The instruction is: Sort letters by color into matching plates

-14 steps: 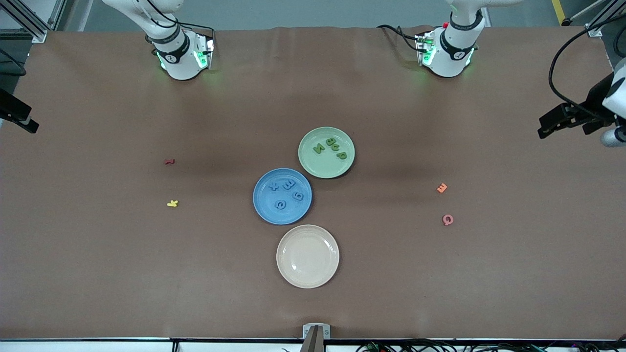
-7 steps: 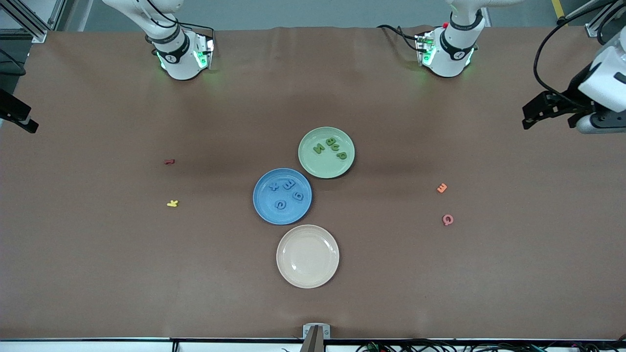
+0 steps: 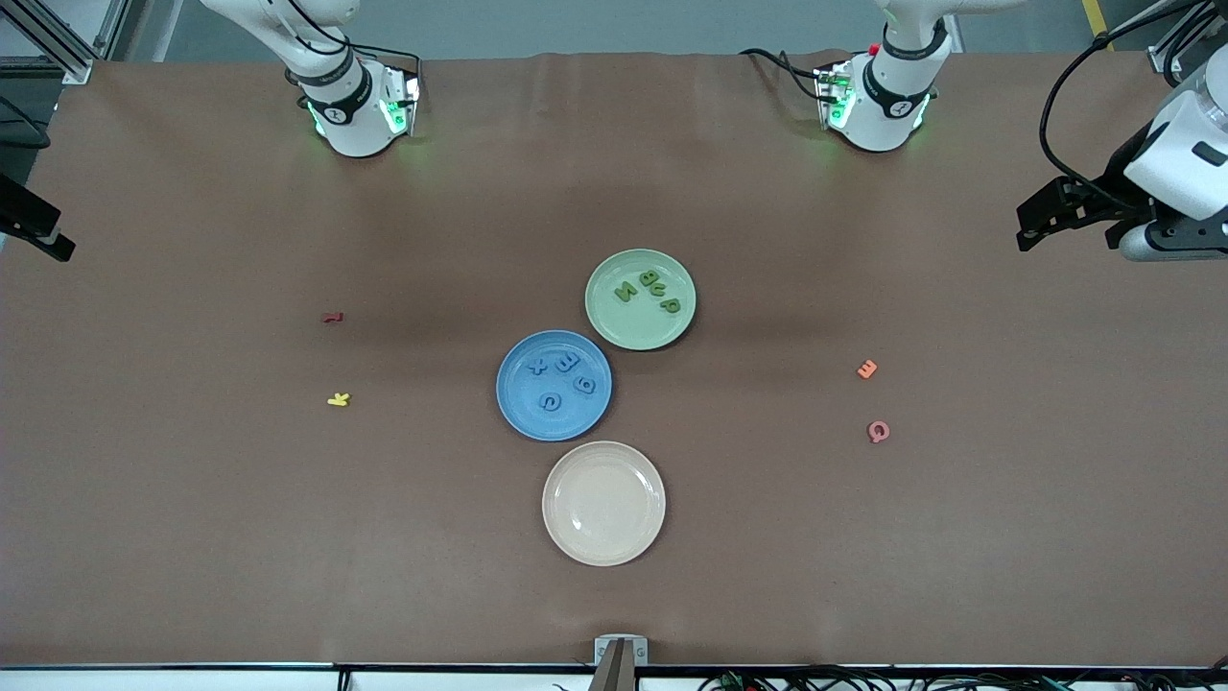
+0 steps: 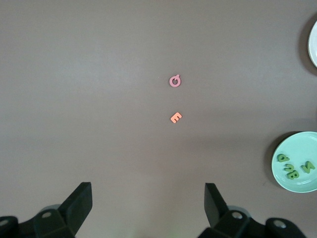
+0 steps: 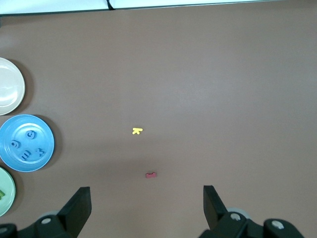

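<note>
We judge the sorting finished: four blue letters (image 3: pixel 561 378) lie in the blue plate (image 3: pixel 518 413) and four green letters (image 3: pixel 649 291) in the green plate (image 3: pixel 628 331), mid-worktop. The left gripper (image 3: pixel 1065 213) and the right gripper (image 5: pixel 146 210) are empty with fingers spread wide, over the worktop ends, so nothing remains but parking

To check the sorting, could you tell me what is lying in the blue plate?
Four blue letters lie flat inside the blue plate, none overlapping. Nothing covers the plate; what is under the letters cannot be seen.

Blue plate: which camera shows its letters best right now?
The front view: the whole blue plate shows with four blue letters on it, between the green and beige plates. The right wrist view shows it slightly cut off, at the frame's edge. The left wrist view misses it.
</note>
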You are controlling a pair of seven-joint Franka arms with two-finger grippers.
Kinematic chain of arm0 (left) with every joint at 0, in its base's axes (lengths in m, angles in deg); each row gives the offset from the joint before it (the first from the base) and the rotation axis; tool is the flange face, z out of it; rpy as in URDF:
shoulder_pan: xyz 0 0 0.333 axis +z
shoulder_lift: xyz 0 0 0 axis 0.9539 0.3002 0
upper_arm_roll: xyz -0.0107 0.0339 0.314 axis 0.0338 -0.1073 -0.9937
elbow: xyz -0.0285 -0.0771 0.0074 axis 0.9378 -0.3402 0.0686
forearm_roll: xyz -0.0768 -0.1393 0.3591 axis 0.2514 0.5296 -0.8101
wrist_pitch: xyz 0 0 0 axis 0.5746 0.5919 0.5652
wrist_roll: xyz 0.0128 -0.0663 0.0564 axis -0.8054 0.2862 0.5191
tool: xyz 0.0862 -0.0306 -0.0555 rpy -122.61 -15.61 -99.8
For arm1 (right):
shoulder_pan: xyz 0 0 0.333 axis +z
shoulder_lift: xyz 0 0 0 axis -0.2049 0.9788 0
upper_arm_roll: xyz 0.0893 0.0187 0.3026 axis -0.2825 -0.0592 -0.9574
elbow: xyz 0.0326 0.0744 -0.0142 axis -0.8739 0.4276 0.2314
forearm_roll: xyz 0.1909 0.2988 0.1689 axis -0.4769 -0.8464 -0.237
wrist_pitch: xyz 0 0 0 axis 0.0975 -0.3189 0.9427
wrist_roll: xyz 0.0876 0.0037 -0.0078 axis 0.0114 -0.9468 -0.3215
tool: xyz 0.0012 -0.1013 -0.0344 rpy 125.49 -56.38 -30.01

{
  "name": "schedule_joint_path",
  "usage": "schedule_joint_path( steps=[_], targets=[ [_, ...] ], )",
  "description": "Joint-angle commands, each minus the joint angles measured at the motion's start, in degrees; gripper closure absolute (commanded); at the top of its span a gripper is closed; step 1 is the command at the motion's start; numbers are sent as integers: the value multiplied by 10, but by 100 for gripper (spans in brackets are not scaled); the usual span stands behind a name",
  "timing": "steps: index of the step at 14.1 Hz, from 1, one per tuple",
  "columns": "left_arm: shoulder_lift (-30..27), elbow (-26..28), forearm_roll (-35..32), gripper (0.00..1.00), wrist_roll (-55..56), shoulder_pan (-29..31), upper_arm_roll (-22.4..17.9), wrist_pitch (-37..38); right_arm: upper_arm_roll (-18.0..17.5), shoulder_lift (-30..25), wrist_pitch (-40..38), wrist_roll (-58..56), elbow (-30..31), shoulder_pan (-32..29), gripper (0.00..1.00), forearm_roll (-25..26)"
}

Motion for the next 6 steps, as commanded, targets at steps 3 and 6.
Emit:
schedule_joint_path(
  steps=[3,6],
  targets=[
    [-5,-18,11,0,20,2,1,23,-7,2,-5,-5,-11,-10,0,4],
    [-2,-27,10,0,24,4,-1,23,-7,2,-5,-4,-11,-10,0,4]
  ],
)
